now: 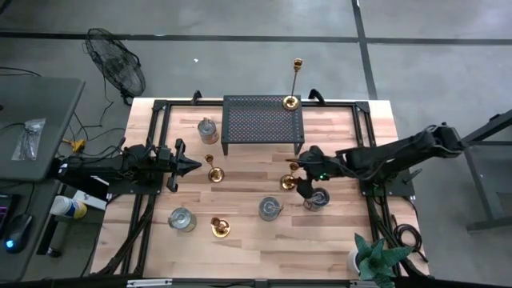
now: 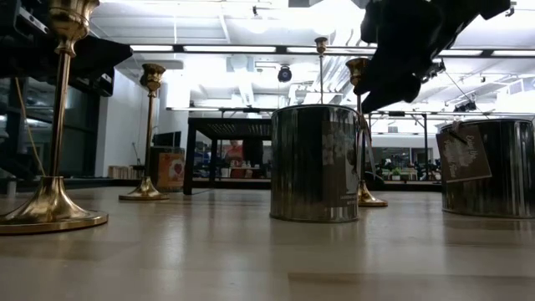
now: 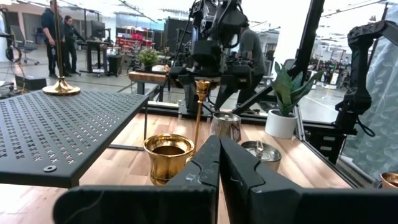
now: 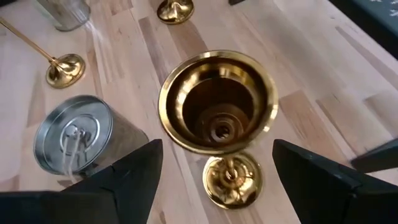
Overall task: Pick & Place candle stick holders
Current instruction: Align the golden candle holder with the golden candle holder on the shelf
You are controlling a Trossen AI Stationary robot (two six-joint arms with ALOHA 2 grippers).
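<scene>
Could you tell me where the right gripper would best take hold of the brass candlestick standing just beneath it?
Probably at the flared cup topping the brass candlestick, coming down at a slant. It stands upright on its round base, cup mouth facing up, and the right gripper hangs above with jaws open either side of the rim. The stem under the cup is slender and mostly hidden from above.

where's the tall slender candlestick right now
High view: the tall slender candlestick stands on the black perforated stand's back right corner, away from both arms.

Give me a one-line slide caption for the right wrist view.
Open right gripper poised above a brass candlestick standing on the table, silvery tin beside it.
</scene>
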